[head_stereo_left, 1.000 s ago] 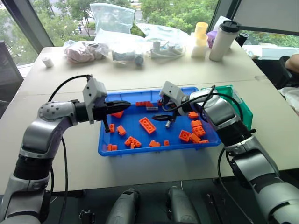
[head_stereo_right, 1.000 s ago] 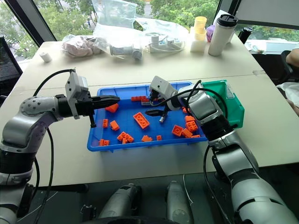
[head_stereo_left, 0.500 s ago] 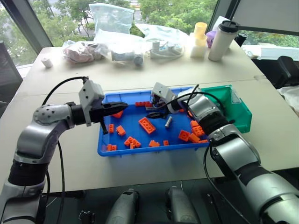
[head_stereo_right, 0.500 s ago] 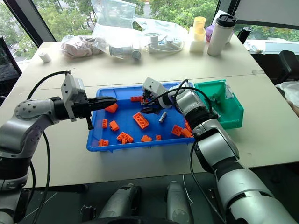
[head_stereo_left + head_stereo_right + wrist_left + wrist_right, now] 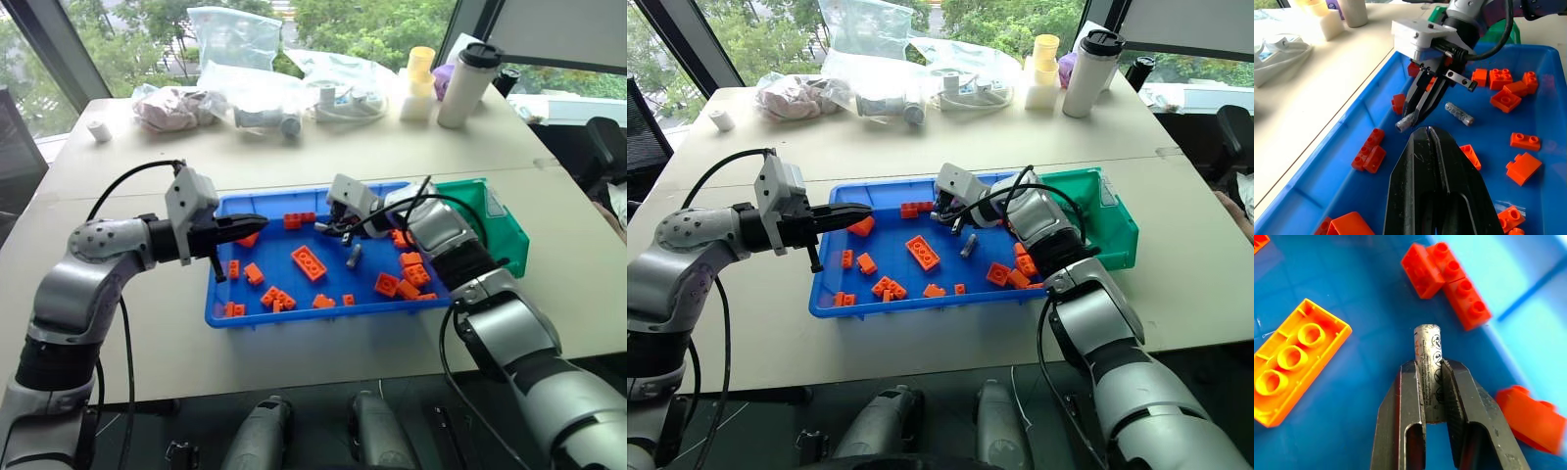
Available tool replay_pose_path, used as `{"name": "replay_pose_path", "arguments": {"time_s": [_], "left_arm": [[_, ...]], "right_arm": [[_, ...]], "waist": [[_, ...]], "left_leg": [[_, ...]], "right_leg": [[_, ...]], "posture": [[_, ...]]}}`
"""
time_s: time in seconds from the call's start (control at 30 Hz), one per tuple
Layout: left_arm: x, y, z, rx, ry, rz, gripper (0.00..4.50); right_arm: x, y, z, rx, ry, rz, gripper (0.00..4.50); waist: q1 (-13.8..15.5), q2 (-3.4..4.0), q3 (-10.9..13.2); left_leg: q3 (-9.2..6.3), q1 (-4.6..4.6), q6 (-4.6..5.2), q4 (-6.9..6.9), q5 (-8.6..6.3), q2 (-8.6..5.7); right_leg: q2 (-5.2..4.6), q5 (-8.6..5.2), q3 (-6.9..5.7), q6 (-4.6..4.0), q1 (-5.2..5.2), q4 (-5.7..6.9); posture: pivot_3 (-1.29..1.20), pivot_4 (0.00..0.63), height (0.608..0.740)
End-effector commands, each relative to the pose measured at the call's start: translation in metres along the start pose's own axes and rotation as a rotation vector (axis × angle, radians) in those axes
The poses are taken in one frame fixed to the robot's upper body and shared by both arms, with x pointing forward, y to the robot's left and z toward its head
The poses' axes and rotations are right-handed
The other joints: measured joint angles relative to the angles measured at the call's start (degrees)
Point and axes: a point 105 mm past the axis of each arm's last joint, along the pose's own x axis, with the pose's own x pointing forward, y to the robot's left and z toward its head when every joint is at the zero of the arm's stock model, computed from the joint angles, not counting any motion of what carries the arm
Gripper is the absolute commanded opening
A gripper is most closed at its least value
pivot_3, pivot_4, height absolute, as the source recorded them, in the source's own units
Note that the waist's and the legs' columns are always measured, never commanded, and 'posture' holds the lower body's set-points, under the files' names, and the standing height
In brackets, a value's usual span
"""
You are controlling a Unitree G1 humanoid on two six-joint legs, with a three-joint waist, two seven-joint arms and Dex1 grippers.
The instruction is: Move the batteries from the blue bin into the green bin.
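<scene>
Batteries are the business here, and one battery is clamped between the right gripper fingers. From the left eye view, the blue bin sits on the pale table with orange bricks scattered over its floor. The right gripper reaches in over the far middle of the bin. A second battery lies loose on the blue floor, just beside and nearer than that gripper. The green bin stands against the blue bin's right end. The left gripper hangs over the bin's left part, pointing towards the right one. Bags, a white tumbler and a yellow-topped container stand along the table's far edge.

From the left wrist view, the left gripper's black fingers are pressed together with nothing between them. Just past their tips the right gripper holds its battery tilted above the blue floor, while the loose battery lies close by.

From the right wrist view, the held battery pokes out beyond the fingertips, print visible on its side, with a big orange brick and red-orange bricks lying around it on the floor.
</scene>
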Motion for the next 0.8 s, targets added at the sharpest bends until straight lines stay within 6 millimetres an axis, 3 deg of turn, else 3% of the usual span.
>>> {"name": "replay_pose_path", "arguments": {"time_s": [0.03, 0.17, 0.27, 0.33, 0.4, 0.5, 0.57, 0.63, 0.7, 0.8], "left_arm": [[0.000, -0.001, 0.011, 0.034, -0.034, -0.009, 0.00], [0.005, -0.003, 0.009, 0.021, -0.042, -0.030, 0.00], [0.008, -0.004, 0.009, 0.015, -0.051, -0.045, 0.00], [0.011, -0.004, 0.008, 0.014, -0.055, -0.052, 0.00], [0.016, -0.003, 0.008, 0.016, -0.063, -0.072, 0.00], [0.023, -0.001, 0.009, 0.023, -0.077, -0.093, 0.00], [0.025, -0.001, 0.009, 0.026, -0.081, -0.101, 0.00], [0.026, -0.001, 0.009, 0.029, -0.081, -0.107, 0.00], [0.026, 0.000, 0.009, 0.031, -0.081, -0.109, 0.00], [0.026, 0.000, 0.009, 0.032, -0.080, -0.111, 0.00]], "right_arm": [[-0.068, -0.027, 0.033, 0.002, -0.143, -0.202, 0.02], [-0.150, -0.056, 0.011, 0.142, -0.124, -0.476, 0.02], [-0.186, -0.059, -0.010, 0.235, -0.084, -0.583, 0.02], [-0.196, -0.057, -0.020, 0.258, -0.053, -0.608, 0.02], [-0.202, -0.051, -0.044, 0.299, 0.023, -0.621, 0.02], [-0.195, -0.036, -0.074, 0.340, 0.104, -0.578, 0.02], [-0.191, -0.030, -0.083, 0.366, 0.114, -0.558, 1.14], [-0.191, -0.029, -0.087, 0.375, 0.119, -0.568, 1.95], [-0.191, -0.029, -0.082, 0.374, 0.102, -0.569, 3.13], [-0.188, -0.020, -0.059, 0.329, 0.029, -0.504, 4.48]], "waist": [[0.4, 0.00, 0.0], [0.6, -0.01, 0.0], [0.4, -0.01, 0.0], [0.0, 0.00, 0.0], [0.0, 0.02, 0.0], [0.2, 0.01, 0.0], [0.3, 0.02, 0.0], [0.2, 0.02, 0.0], [0.2, 0.02, 0.0], [0.3, 0.02, 0.0]], "left_leg": [[-0.01, -0.01, 0.00, 0.00, 0.00, 0.00], [-0.03, -0.03, 0.04, 0.01, -0.02, -0.03], [0.02, 0.00, 0.09, 0.00, -0.05, -0.01], [0.08, 0.03, 0.33, -0.02, -0.19, 0.03], [0.16, 0.06, 0.37, -0.04, -0.21, 0.06], [0.17, 0.06, 0.39, -0.01, -0.22, 0.07], [0.20, 0.06, 0.42, 0.04, -0.24, 0.04], [0.22, 0.06, 0.42, 0.06, -0.24, 0.03], [0.21, 0.06, 0.42, 0.04, -0.24, 0.05], [0.19, 0.06, 0.42, 0.05, -0.24, 0.06]], "right_leg": [[0.00, 0.00, 0.00, 0.00, 0.00, 0.00], [-0.03, 0.00, -0.04, 0.00, 0.05, -0.05], [-0.04, 0.00, -0.03, 0.00, 0.08, -0.05], [-0.03, 0.00, 0.01, 0.00, 0.06, -0.04], [-0.02, 0.00, 0.07, 0.00, 0.05, -0.01], [-0.01, 0.00, 0.05, 0.00, 0.09, -0.03], [-0.04, 0.00, 0.06, 0.00, 0.12, -0.02], [-0.04, 0.00, 0.07, 0.00, 0.10, -0.01], [-0.03, 0.00, 0.07, 0.00, 0.09, -0.01], [-0.02, 0.00, 0.07, 0.00, 0.10, -0.02]], "posture": [[0.00, 0.150, 0.740], [0.00, 0.150, 0.740], [0.00, 0.150, 0.740], [0.00, 0.150, 0.740], [0.00, 0.150, 0.740], [0.00, 0.150, 0.740], [0.00, 0.150, 0.740], [0.00, 0.150, 0.740], [0.00, 0.150, 0.740], [0.00, 0.150, 0.740]]}}
